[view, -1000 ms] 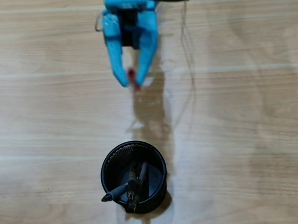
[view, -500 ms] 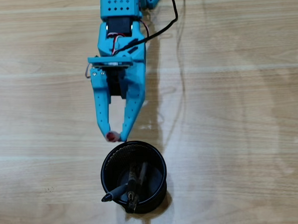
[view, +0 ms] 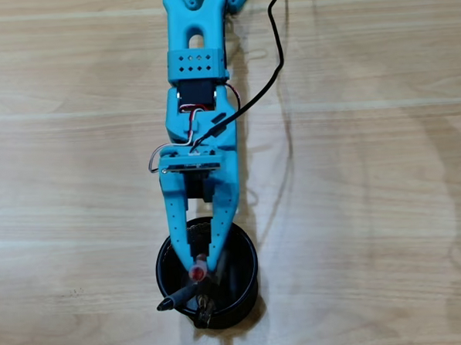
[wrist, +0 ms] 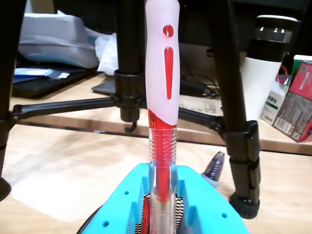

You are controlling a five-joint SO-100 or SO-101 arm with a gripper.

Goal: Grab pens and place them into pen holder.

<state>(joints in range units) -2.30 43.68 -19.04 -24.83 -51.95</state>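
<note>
The blue claw is squeezing the red pen tight. In the wrist view the pen is standing straight up between the two claw fingers, with its white and red grip end sticking up high above them. In the overhead view only the pen's round red end is showing at the claw tips.

The claw is hanging right over the open top of the black mesh pen holder, which is sitting on the wooden bench. Under the claw tips, dark pens are lying inside the holder. One of them is leaning over the rim, poking out to the left of the claw in the overhead view.

Behind the claw, black tripod legs are standing on the bench.
</note>
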